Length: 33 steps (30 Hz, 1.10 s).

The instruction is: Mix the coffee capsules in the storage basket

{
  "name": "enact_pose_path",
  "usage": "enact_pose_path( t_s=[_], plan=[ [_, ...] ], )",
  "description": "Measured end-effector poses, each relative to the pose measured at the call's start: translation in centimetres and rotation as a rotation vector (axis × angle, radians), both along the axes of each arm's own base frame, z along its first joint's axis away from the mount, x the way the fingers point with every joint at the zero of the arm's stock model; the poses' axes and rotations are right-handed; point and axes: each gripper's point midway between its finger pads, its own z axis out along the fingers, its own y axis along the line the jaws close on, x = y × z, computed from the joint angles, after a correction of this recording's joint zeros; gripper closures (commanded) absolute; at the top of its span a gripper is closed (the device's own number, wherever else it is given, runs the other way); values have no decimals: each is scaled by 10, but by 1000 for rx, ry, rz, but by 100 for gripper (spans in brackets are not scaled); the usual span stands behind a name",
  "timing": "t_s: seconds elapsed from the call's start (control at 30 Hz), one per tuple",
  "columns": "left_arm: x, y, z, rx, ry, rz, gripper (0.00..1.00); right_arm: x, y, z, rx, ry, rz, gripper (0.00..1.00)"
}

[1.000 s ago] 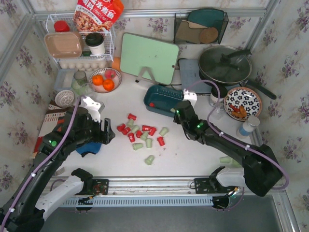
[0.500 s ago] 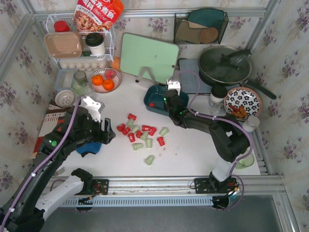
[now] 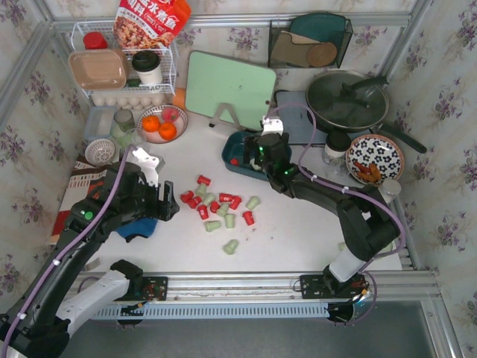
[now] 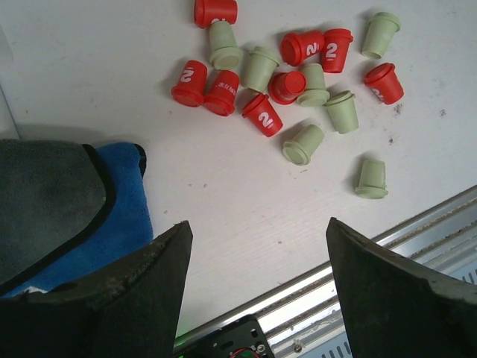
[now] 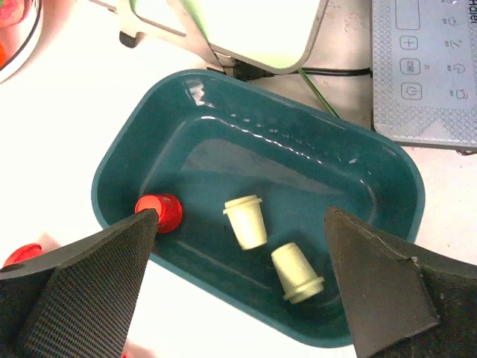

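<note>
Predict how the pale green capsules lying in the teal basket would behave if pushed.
Lying sideways and tapered, the pale green capsules would probably roll in a curve. Small, they are likely light. The glossy floor of the teal basket may let them slide.

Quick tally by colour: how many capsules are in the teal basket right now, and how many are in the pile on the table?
Storage basket, red capsules: 1
Storage basket, pale green capsules: 2
Table pile, red capsules: 8
Table pile, pale green capsules: 7
Total: 18
</note>
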Motion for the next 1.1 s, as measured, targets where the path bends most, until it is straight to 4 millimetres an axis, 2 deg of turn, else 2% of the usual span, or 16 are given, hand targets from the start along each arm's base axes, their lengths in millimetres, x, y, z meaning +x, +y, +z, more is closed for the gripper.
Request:
enact_pose_path(
  t_s=[0.17, 0.4, 0.53, 0.73, 0.97, 1.1],
  plan=[
    [2, 1, -2, 9, 5, 6, 23, -18, -12, 3, 0, -1, 4, 0],
    [6, 2, -8, 34, 28, 17, 20, -46, -49, 1, -19, -34, -76, 0],
    [9, 2, -10, 46, 37, 24, 21, -61, -63, -11, -30, -33, -101, 0],
    [8, -9, -18, 67, 76, 24, 21, -74, -69, -33, -21, -6, -99, 0],
    [-11, -45, -56, 189, 175, 10, 21, -86, -80, -46, -46, -4, -98, 0],
    [-13, -59, -87, 294, 227, 73, 20, -88, -79, -42, -35, -13, -86, 0]
  ],
)
